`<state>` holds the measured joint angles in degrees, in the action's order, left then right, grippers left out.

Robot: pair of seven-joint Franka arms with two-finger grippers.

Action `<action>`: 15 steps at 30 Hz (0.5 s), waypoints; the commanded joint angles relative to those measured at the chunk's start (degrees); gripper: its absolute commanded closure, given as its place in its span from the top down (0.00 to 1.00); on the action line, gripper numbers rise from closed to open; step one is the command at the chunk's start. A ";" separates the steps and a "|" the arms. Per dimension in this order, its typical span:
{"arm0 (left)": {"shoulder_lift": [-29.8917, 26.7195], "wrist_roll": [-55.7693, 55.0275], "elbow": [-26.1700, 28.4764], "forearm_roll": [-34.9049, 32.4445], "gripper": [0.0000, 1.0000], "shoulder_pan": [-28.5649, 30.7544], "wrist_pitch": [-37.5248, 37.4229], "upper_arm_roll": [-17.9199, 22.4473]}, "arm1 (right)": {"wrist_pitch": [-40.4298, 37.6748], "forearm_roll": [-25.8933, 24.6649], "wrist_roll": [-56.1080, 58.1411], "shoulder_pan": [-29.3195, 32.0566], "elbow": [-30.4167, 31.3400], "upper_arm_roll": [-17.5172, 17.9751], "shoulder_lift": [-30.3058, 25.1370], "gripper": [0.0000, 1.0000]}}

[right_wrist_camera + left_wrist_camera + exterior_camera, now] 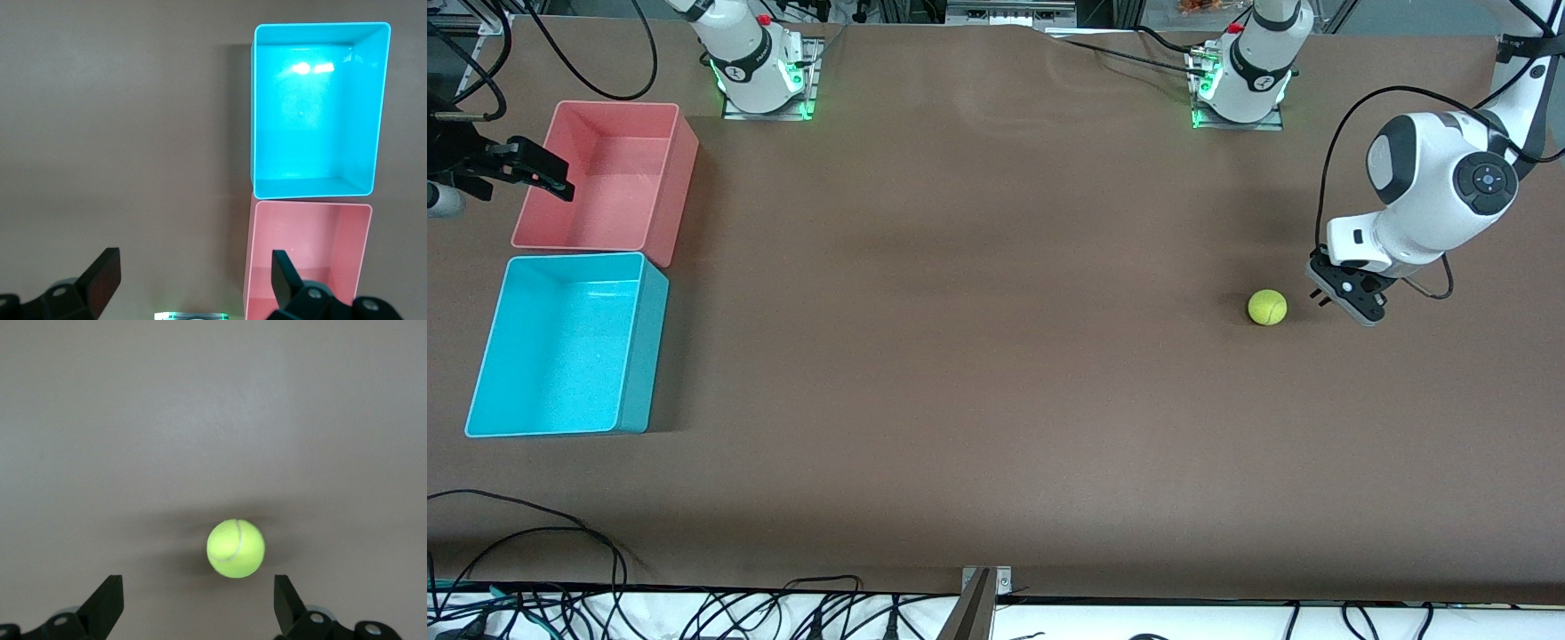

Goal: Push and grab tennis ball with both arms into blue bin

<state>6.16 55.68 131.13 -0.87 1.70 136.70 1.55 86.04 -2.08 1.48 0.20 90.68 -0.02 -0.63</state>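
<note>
Yellow-green and fuzzy, the tennis ball (1267, 308) is a small round thing with a thin pale curved seam, which the left wrist view shows well (235, 549). It lies on the desk (996, 373) toward the left arm's end, well apart from both bins, and it casts a soft shadow on the surface.

The left pincer (1319, 298) is low over the desk just beside the ball, on the side toward the left arm's end. Its two black fingers (107, 603) stand wide apart. The ball is a little ahead of the tips, not between them and not touched.

The blue bin (645, 356) stands at the right arm's end of the desk. It is a rectangular cyan tub of smooth plastic, with a lighter rim, rounded corners and walls that taper slightly. Inside, only its own shiny floor shows, with two bright spots of light in the right wrist view (320, 27). The pink bin (676, 196) has the same shape and size. It stands just beside the blue one, farther from the front camera, and inside it too only the bare floor is seen.

The right pincer (560, 185) waits up in the air over the outer edge of the pink bin, its fingers (103, 277) spread open and holding nothing.

The desk surface is brown, matte and even.
</note>
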 commanded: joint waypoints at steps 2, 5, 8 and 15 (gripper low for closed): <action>1.75 9.36 0.00 0.35 0.00 1.29 1.02 -0.14 | -0.79 0.84 -0.34 0.07 -0.33 0.29 -0.51 1.00; 2.45 10.24 0.09 0.08 0.00 1.37 0.94 -0.14 | -0.88 0.85 -0.34 0.07 -0.33 0.29 -0.51 1.00; 2.80 12.87 0.09 -2.02 0.00 1.46 1.02 -0.14 | -0.88 0.85 -0.34 0.07 -0.33 0.20 -0.60 1.00; 5.26 18.49 0.00 -3.96 0.00 1.55 3.56 -0.14 | -0.88 0.85 -0.34 0.07 -0.33 0.20 -0.60 1.00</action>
<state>9.53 69.06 131.14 -2.94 2.80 137.23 1.56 86.04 -2.07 1.48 0.17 90.68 0.02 -0.64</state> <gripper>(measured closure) 0.991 0.000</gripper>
